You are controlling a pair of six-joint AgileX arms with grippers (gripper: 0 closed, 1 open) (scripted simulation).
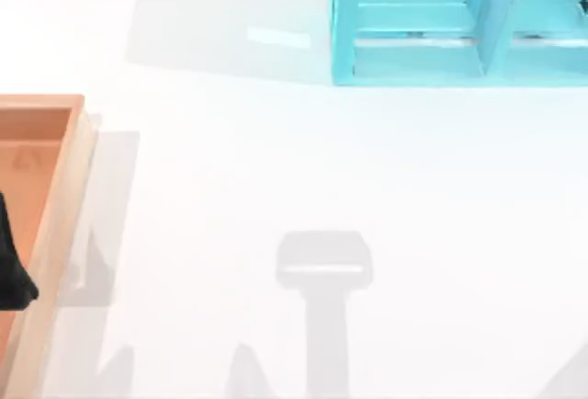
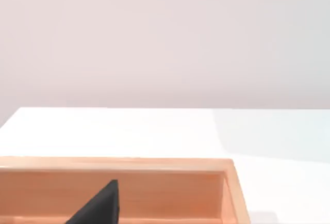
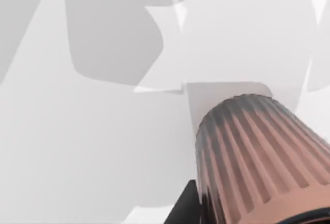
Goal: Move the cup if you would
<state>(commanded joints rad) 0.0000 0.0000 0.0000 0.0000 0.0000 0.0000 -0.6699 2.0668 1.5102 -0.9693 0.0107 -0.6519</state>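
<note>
one ribbed reddish-brown cup [image 3: 258,157] (claw grip unclear), one turquoise shelf [image 1: 413,59], one wooden tray [image 1: 55,197], white table [image 1: 294,178]

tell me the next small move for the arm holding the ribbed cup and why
Probably carry it toward the turquoise shelf. The right wrist view shows the ribbed reddish-brown cup close against the camera with bare white table beyond it, so it seems lifted already. How the fingers sit on it isn't visible.
</note>
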